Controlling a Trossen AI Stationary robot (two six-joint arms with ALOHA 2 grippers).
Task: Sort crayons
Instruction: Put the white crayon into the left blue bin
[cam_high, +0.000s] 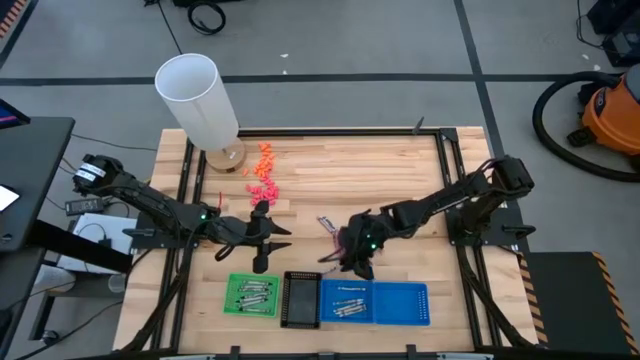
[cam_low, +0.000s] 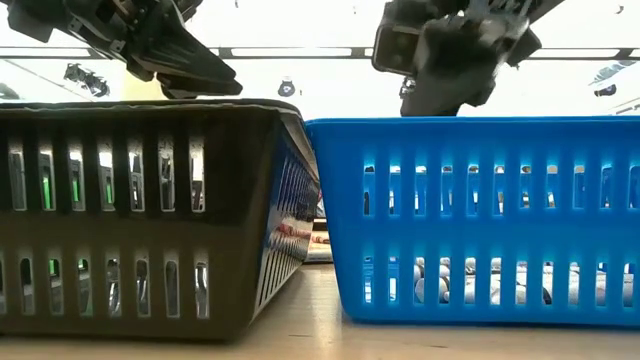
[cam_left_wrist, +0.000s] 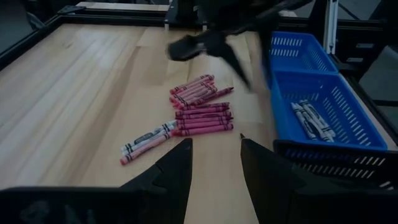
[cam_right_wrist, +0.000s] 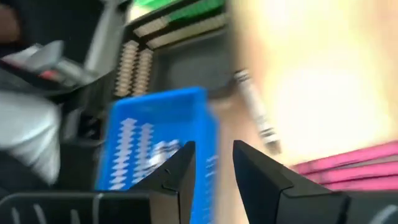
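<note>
Crayons (cam_left_wrist: 199, 111) lie in a loose pile on the table (cam_high: 330, 165), just beside the blue tray (cam_high: 375, 302). My left gripper (cam_high: 262, 240) hovers above the bare table near the green tray (cam_high: 252, 296), fingers parted, holding nothing. I see grey sticks in the green and blue trays; the black tray's (cam_high: 299, 299) contents I can't make out. My right gripper (cam_high: 352, 256) moves well above the table by the pile, fingers parted, empty.

Magenta crayons (cam_left_wrist: 200, 111) heaped on table; grey ones in blue tray (cam_left_wrist: 323, 93)
</note>
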